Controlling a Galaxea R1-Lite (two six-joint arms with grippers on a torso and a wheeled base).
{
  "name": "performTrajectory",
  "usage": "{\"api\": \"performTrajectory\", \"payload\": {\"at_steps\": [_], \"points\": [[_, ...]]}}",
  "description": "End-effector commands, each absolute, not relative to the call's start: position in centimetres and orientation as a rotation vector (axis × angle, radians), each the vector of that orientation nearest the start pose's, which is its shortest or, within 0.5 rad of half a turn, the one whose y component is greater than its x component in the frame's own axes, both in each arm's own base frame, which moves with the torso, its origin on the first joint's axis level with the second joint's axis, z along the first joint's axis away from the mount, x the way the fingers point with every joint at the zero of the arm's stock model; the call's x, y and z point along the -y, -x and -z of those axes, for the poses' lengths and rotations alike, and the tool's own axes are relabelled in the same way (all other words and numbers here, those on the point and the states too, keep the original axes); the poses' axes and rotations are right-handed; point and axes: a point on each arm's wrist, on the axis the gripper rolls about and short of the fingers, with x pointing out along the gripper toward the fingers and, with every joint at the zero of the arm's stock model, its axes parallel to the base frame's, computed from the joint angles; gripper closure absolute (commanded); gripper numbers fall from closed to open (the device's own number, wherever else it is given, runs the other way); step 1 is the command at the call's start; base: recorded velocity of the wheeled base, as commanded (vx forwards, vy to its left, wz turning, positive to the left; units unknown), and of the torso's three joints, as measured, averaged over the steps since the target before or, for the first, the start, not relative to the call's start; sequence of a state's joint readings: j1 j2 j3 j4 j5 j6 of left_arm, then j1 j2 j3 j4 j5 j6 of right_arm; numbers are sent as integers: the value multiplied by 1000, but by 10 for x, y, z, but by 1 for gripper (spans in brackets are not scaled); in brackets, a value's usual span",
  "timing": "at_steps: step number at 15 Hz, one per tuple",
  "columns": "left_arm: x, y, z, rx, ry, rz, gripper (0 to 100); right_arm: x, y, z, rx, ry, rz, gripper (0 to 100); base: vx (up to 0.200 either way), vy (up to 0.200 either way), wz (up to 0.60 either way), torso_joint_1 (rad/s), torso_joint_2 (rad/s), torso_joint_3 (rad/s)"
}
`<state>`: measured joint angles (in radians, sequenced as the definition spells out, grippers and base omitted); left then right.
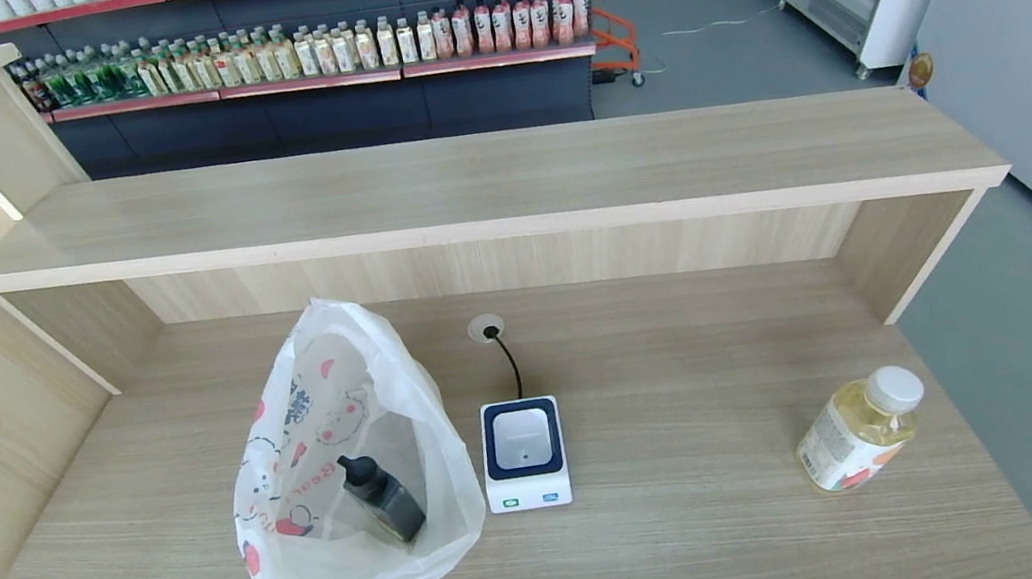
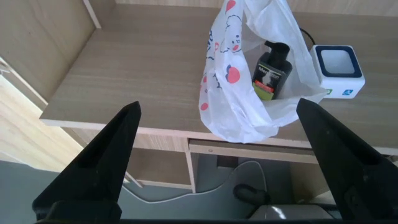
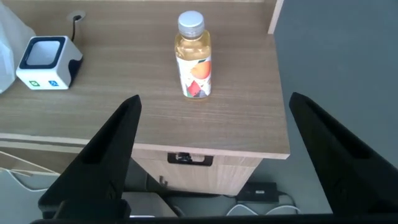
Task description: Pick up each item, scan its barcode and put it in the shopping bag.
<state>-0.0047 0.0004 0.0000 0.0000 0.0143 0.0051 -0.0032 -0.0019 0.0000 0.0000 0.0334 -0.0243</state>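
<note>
A white plastic shopping bag (image 1: 343,496) with cartoon prints stands open at the counter's front left, and a dark bottle (image 1: 384,498) leans inside it. The bag (image 2: 242,81) and dark bottle (image 2: 272,70) also lie ahead of my left gripper (image 2: 221,162), which is open and empty, held off the counter's front edge. A white barcode scanner (image 1: 524,452) sits beside the bag. A yellow drink bottle (image 1: 861,431) with a white cap stands at the right. My right gripper (image 3: 214,158) is open and empty, back from the counter edge, facing that bottle (image 3: 194,57) and the scanner (image 3: 46,62).
The wooden counter (image 1: 670,379) has a raised back shelf (image 1: 482,188) and side walls. The scanner's black cable (image 1: 507,356) runs to a grommet behind it. A drawer latch (image 3: 183,158) sits under the counter's front edge. Store shelves and freezers stand beyond.
</note>
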Motion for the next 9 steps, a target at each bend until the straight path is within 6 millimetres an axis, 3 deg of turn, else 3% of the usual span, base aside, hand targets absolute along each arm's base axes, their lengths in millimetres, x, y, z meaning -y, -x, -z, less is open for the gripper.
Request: {"api": "performTrajectory", "payload": {"at_steps": [1,5,6,7,9], "points": [[0,23,-75,0,-5,-11,0,-1,23,-75,0,21,-31,100,0,0,0,0,0,0],[0,23,-75,0,-5,-11,0,-1,23,-75,0,12,-29,100,0,0,0,0,0,0],[0,23,-75,0,-5,-11,0,-1,24,-84,22,19,-27,100,0,0,0,0,0,0],[0,23,-75,0,-5,-11,0,-1,23,-118,20,11,-14,100,0,0,0,0,0,0],[0,23,-75,0,-5,-11,0,1,-14,-200,-134,-78,68,100,0,0,0,0,0,0]]}}
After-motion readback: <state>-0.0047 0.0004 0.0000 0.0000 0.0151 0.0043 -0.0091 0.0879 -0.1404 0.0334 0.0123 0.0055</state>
